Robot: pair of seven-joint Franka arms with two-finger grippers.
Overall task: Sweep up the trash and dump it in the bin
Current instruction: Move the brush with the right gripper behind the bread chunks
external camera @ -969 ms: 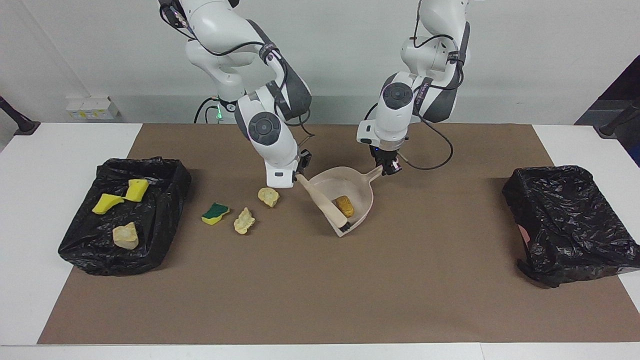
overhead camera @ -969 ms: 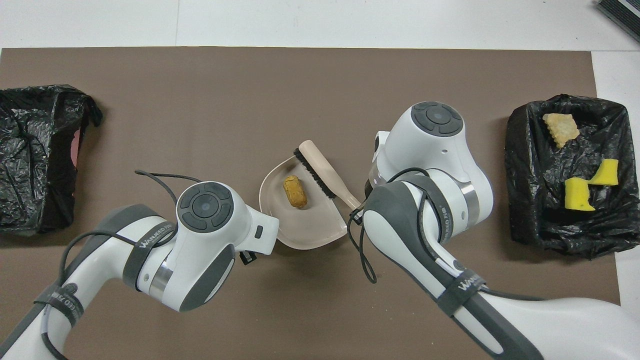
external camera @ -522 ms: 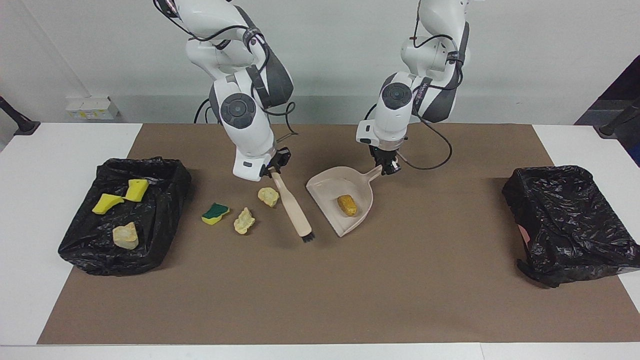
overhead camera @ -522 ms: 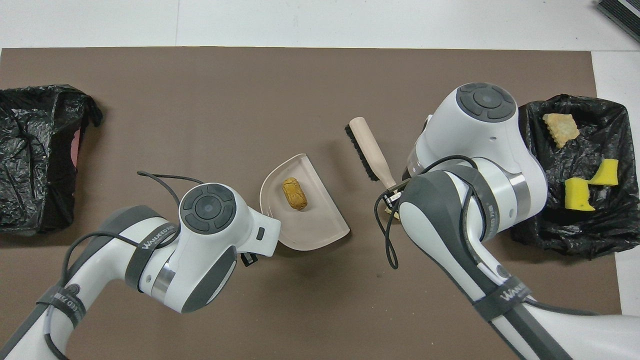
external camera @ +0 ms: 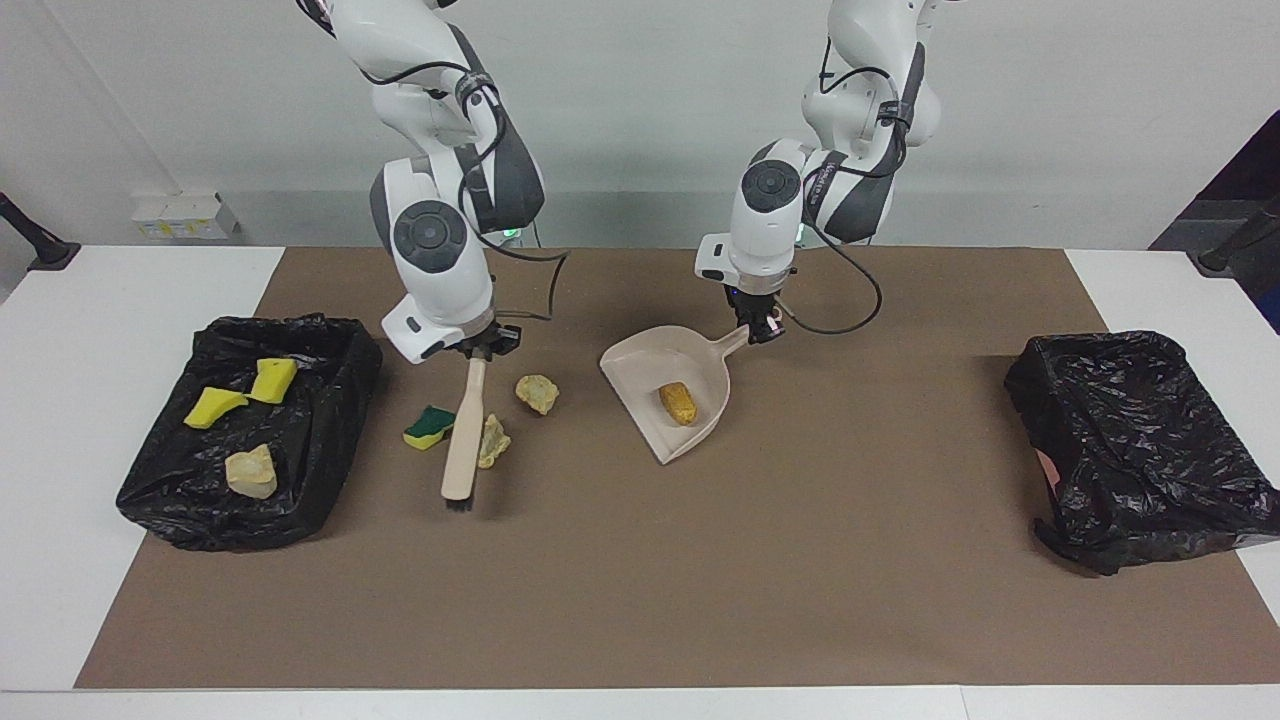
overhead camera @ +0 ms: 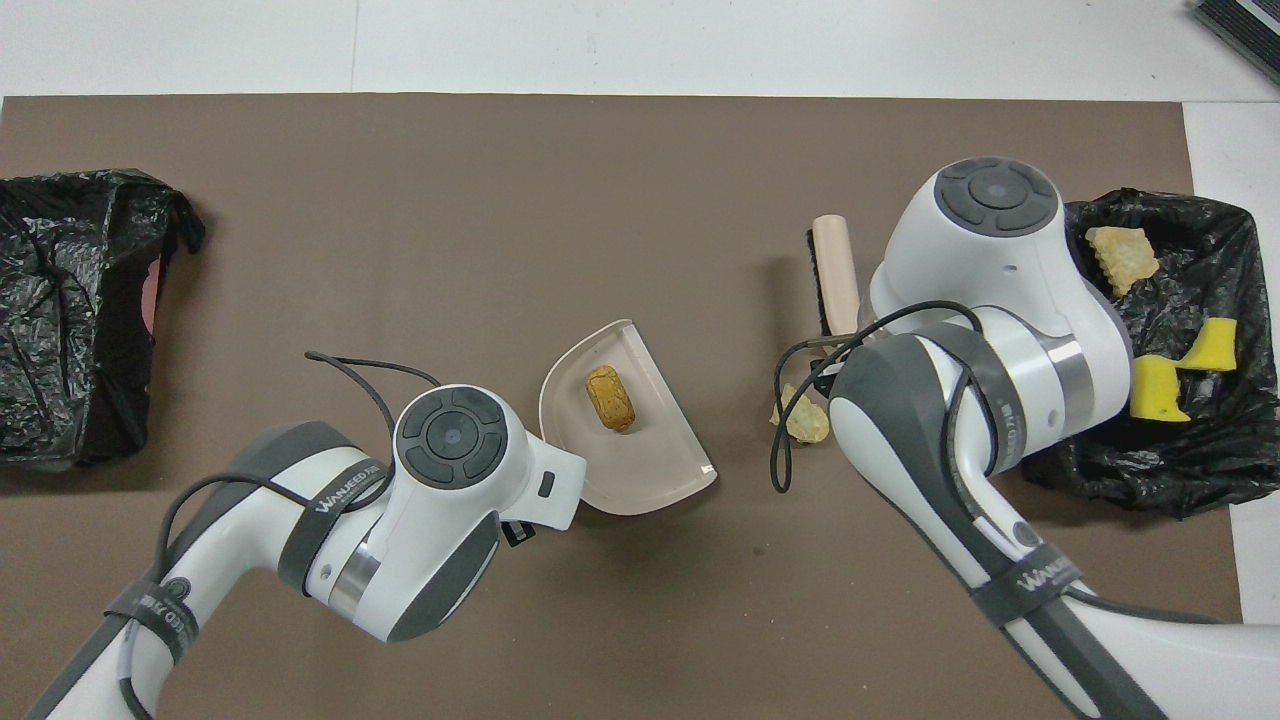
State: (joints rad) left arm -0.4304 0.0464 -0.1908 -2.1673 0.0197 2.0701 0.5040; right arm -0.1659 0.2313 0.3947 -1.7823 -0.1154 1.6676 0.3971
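Scraps of trash lie under and beside the right hand, which is clenched on the handle of a brush; the brush slants down from that hand in the air above the brown mat, bristles at its low end. A green-and-yellow sponge piece sits just beside the brush on the side toward the right arm's end of the surface, and a pale foam lump lies close to the brush on its other side. Another pale lump lies near it, between the brush and the dustpan.

The left hand is clenched on the dustpan's handle, the pan's mouth lying farther from the robots than that hand. An orange-brown lump rests inside the pan.

Close to the right hand, toward the right arm's end, a black-lined bin holds two yellow sponge pieces and a pale foam chunk. A second black-lined bin stands well apart from the left hand, at the left arm's end. A small white box sits by the wall.
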